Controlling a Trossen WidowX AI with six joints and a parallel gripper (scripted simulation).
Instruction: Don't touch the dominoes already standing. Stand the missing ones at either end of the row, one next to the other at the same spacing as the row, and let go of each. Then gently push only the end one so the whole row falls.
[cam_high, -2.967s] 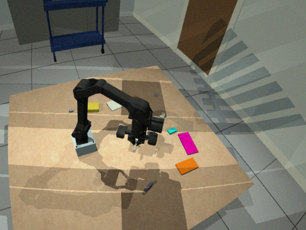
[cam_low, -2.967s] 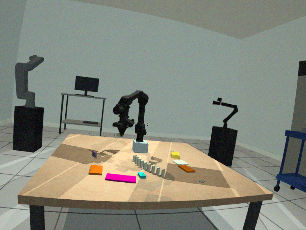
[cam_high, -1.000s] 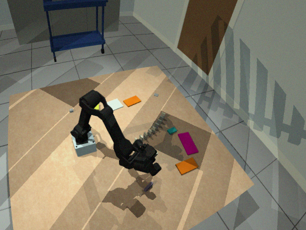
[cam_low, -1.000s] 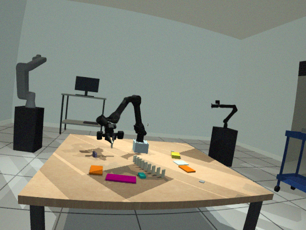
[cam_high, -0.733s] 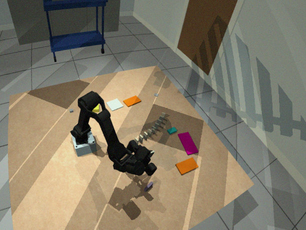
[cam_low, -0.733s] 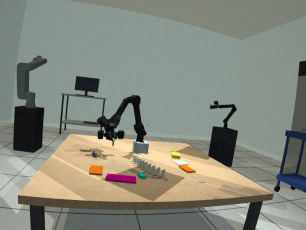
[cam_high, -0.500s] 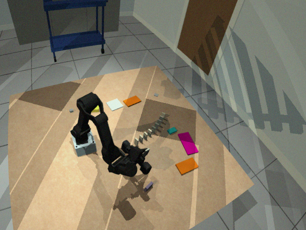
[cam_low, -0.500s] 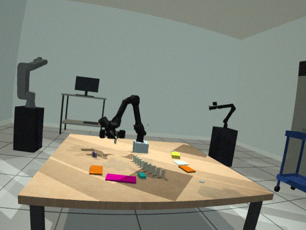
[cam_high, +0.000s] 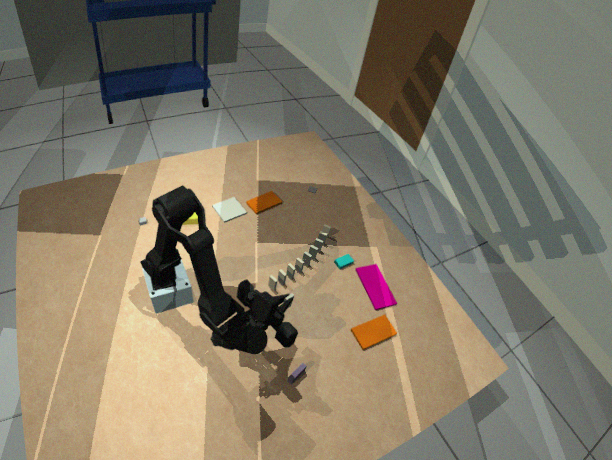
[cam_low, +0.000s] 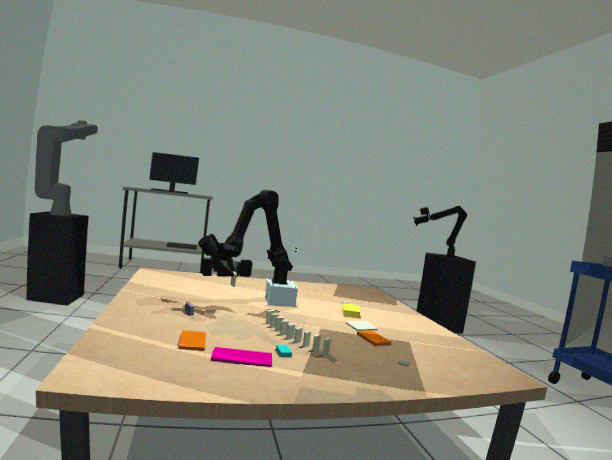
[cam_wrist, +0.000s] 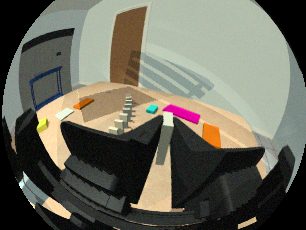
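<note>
A row of several pale standing dominoes (cam_high: 299, 264) (cam_low: 298, 335) (cam_wrist: 124, 118) runs diagonally across the table. My gripper (cam_high: 287, 301) (cam_low: 233, 275) (cam_wrist: 167, 120) is shut on a pale domino (cam_high: 290, 299) (cam_low: 233, 280) (cam_wrist: 164, 142), which sticks out between the fingertips. It is held above the table, clear of the row and beyond the row's end nearest the robot base. In the wrist view the row is to the left of the held domino. The fingers hide part of the row's near end there.
A purple block (cam_high: 297, 373) (cam_low: 189, 308) rests below the arm. Orange (cam_high: 374, 332) (cam_low: 192, 340), magenta (cam_high: 376, 287) (cam_low: 242, 356) and teal (cam_high: 344, 261) (cam_low: 284, 350) pieces lie beside the row. Another orange piece (cam_high: 264, 202), a white one (cam_high: 229, 209) and a yellow one (cam_low: 351, 310) lie across from them.
</note>
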